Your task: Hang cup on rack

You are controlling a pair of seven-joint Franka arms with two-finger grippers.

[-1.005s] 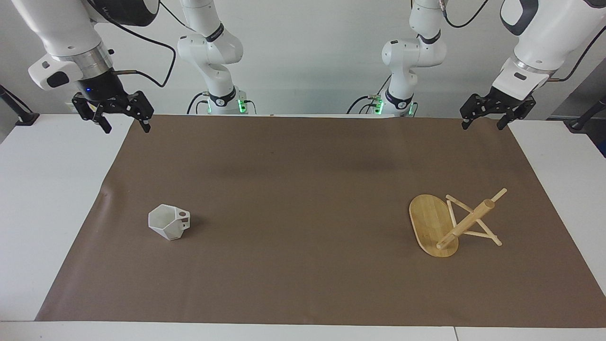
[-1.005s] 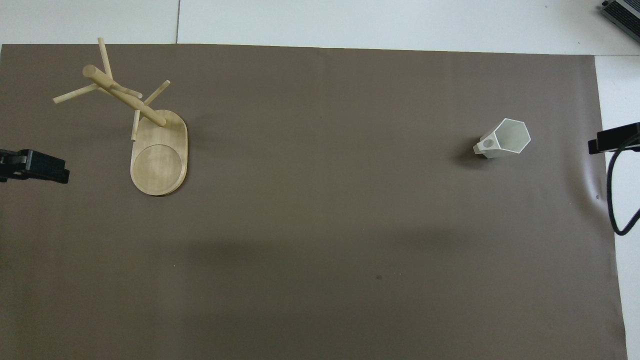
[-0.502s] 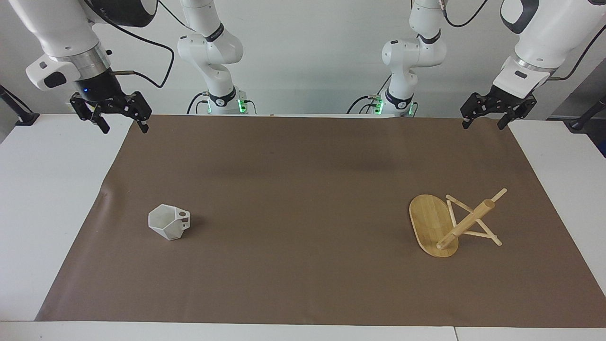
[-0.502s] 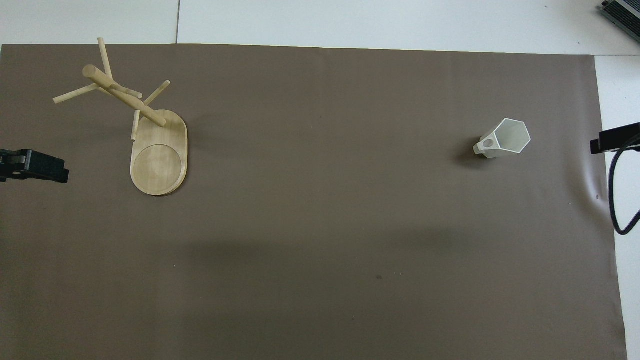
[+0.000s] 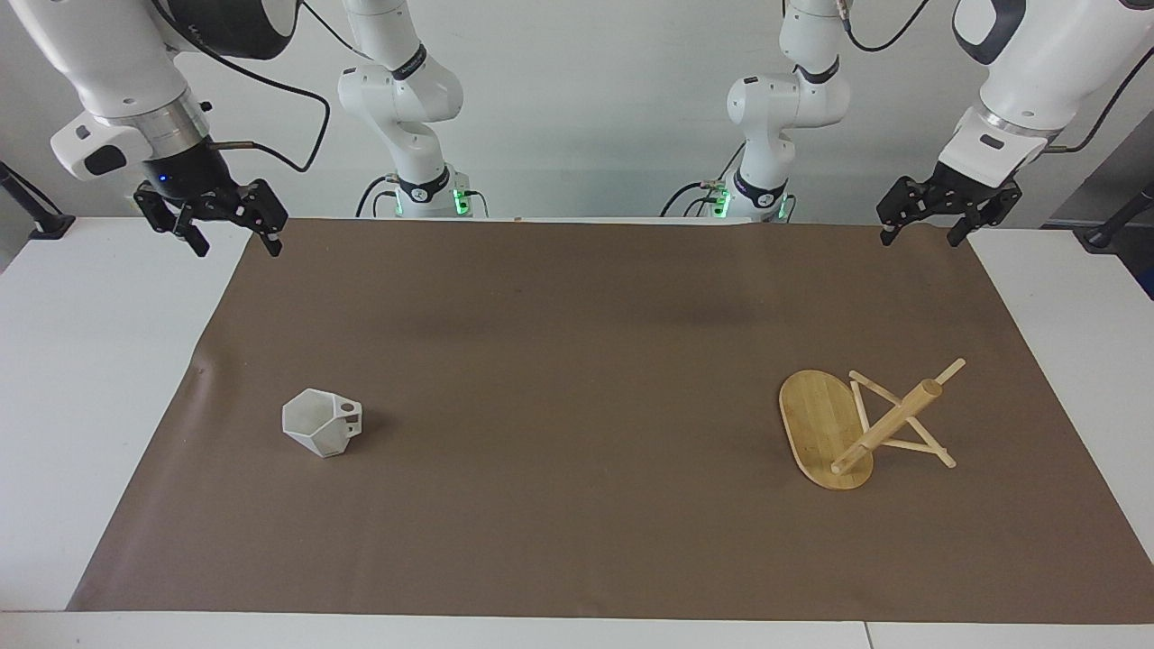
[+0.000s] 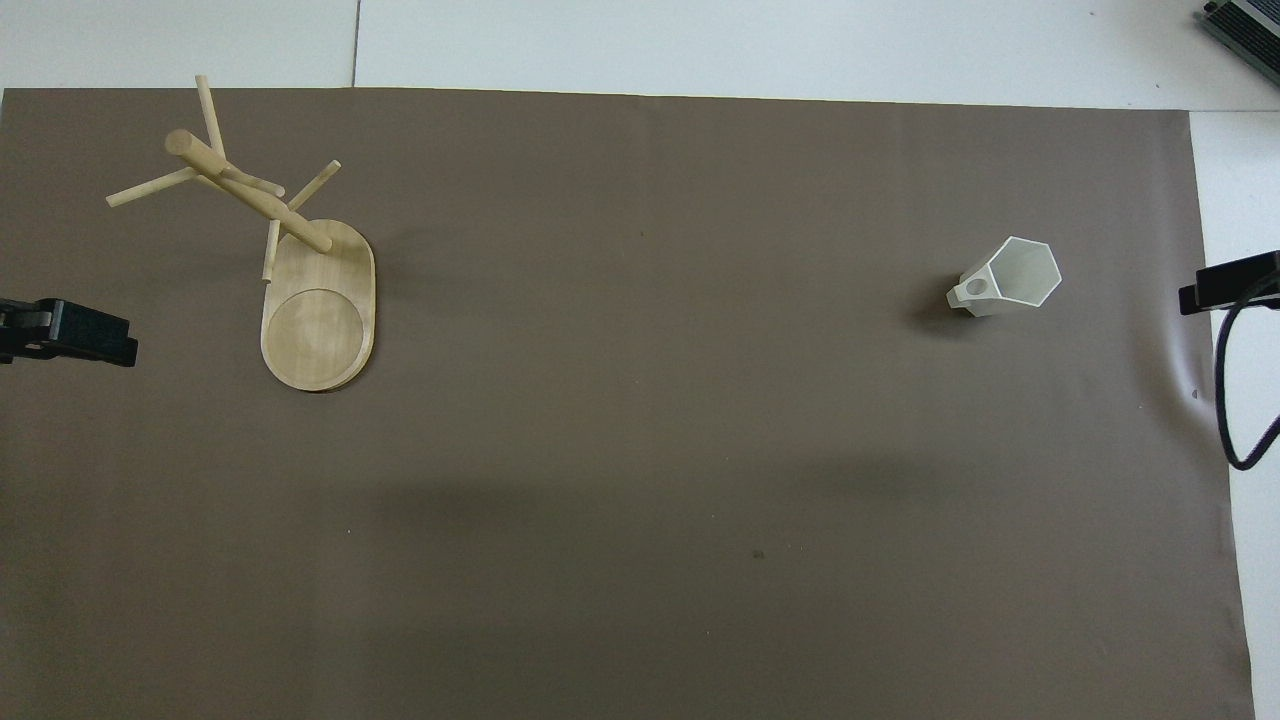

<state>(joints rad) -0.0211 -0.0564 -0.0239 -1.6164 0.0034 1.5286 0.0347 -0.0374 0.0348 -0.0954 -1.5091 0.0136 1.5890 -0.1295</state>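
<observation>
At the two ends of the brown mat, my 2 grippers hang in the air with nothing in them: my right gripper by the mat's edge at the right arm's end, my left gripper over the mat at the left arm's end. Both have their fingers spread wide.

The cup stands upright on the mat toward the right arm's end, mouth up, its blocky handle with the round hole pointing toward the table's middle. The rack stands well apart from it toward the left arm's end, its oval base flat on the mat, the post rising from the end of the base farther from the robots, the thin pegs crossing near its top.

I judge the task not yet begun: the step in hand is the reach for the cup. That falls to my right arm, which should come down over the cup and close on its wall so that the handle hole is left free for a peg.

Room is generous. Nothing lies between cup and rack, so the carry across is open. The cup sits well inside the mat's edges. The pegs stick out several ways, so I should approach the rack from the cup's side and watch the spare pegs.
</observation>
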